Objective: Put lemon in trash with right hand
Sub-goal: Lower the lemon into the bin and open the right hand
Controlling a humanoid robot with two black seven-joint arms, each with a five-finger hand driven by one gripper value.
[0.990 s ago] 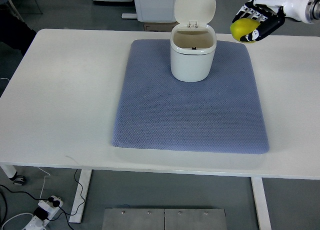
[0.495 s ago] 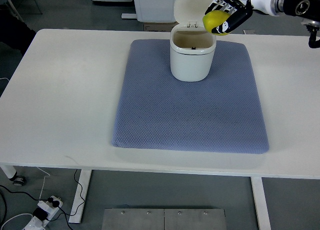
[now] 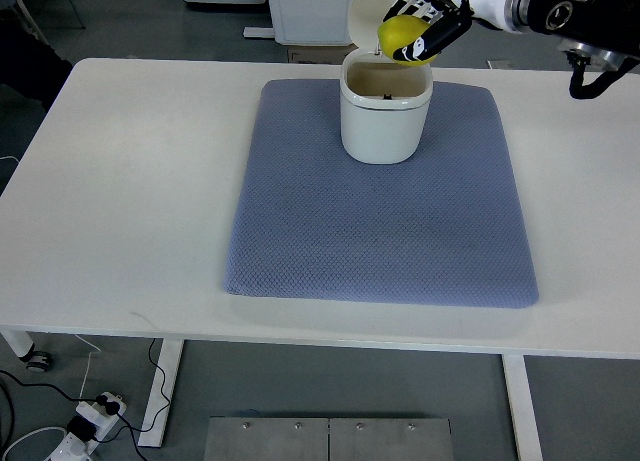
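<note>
A yellow lemon is held in my right hand, whose black-and-white fingers curl around it. The hand hovers over the far rim of a small white trash can that stands at the back of the blue mat. The can's lid stands raised behind the opening, partly covered by the hand. The right arm reaches in from the upper right corner. No left arm shows.
The mat lies on a white table. Behind the table stands white furniture. On the floor below the front left table leg lie cables and a power strip.
My right hand has carried the lemon leftward from beyond the mat's right corner to above the open trash can.
</note>
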